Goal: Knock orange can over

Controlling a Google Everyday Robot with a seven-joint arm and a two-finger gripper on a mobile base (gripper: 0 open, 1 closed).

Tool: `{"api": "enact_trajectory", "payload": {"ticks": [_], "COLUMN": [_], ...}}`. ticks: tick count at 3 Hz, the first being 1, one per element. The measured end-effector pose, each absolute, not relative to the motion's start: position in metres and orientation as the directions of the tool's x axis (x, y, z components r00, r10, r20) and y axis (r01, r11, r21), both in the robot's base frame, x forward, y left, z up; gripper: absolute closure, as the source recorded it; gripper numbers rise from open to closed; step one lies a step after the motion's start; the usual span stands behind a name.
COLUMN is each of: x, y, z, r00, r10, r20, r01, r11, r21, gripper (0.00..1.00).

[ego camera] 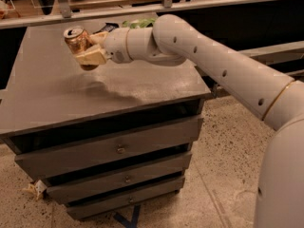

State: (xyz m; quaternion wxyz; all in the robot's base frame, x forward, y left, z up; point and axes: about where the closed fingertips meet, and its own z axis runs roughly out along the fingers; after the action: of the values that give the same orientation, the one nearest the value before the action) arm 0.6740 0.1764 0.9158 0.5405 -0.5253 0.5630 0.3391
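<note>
The orange can (77, 38) is over the far left of the grey cabinet top (57, 94), its silver top leaning up and to the left. My gripper (88, 47) comes in from the right on the long white arm (204, 56). One beige finger (91, 57) lies across the can's lower front, the other (99, 35) sits behind it. The fingers hold the can between them. The can's base shows below the front finger.
A green bag (140, 23) and a small black object (111, 27) lie at the cabinet's back edge behind my wrist. The cabinet has three drawers (118, 148). A rail (142, 7) runs behind it. A scrap (35, 189) lies on the speckled floor at left.
</note>
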Motion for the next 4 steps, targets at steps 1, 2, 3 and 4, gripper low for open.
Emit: {"api": "enact_trajectory", "payload": {"ticks": [1, 2, 3, 4], "x": [0.679, 0.681, 0.684, 0.684], "y": [0.167, 0.162, 0.158, 0.159], "z": [0.927, 0.937, 0.943, 0.945], "r00": [0.221, 0.330, 0.431, 0.549], "r10": [-0.350, -0.472, -0.536, -0.545], "r20": [-0.910, -0.817, -0.726, -0.634], "r01": [-0.929, -0.868, -0.803, -0.739], "r11": [0.209, 0.189, 0.140, 0.039], "r21": [-0.306, -0.459, -0.580, -0.673], "gripper": [1.00, 1.00, 1.00, 1.00]}}
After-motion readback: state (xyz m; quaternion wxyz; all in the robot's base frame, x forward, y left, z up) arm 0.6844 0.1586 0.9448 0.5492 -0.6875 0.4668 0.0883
